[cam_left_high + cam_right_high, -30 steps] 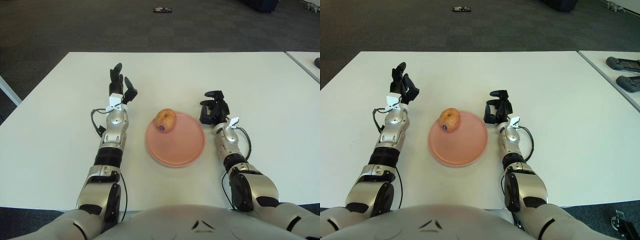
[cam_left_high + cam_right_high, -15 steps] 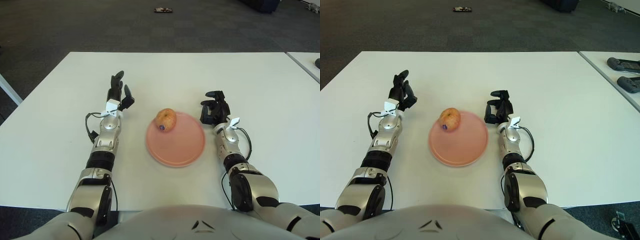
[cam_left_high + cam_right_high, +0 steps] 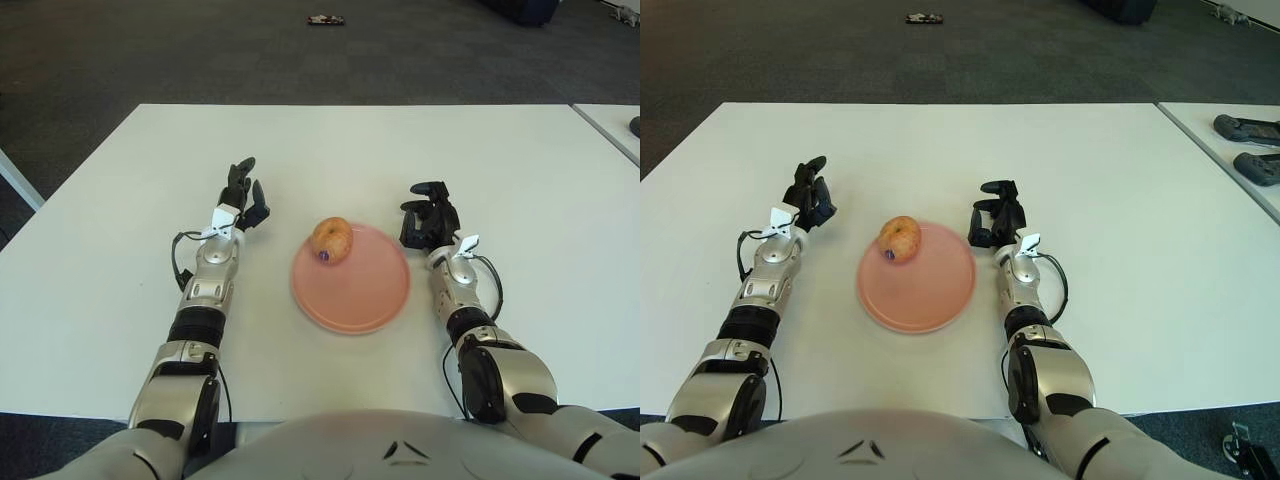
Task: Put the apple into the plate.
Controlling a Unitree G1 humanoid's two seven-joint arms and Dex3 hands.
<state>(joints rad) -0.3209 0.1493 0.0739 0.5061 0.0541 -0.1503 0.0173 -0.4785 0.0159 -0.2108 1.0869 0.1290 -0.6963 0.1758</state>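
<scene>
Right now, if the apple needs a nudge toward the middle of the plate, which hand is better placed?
Probably the left hand: open, left of the apple, which sits at the plate's upper-left edge. The right hand shows curled right of the plate.

On the white bench (image 3: pixel 1110 170), the apple (image 3: pixel 900 238) sits at the upper-left edge of the pink plate (image 3: pixel 930 290). The left hand (image 3: pixel 808 200) shows well to the plate's left, its fingers loosely spread and holding nothing. The right hand (image 3: pixel 995 222) shows just beside the plate's right rim, fingers curled and empty.
</scene>
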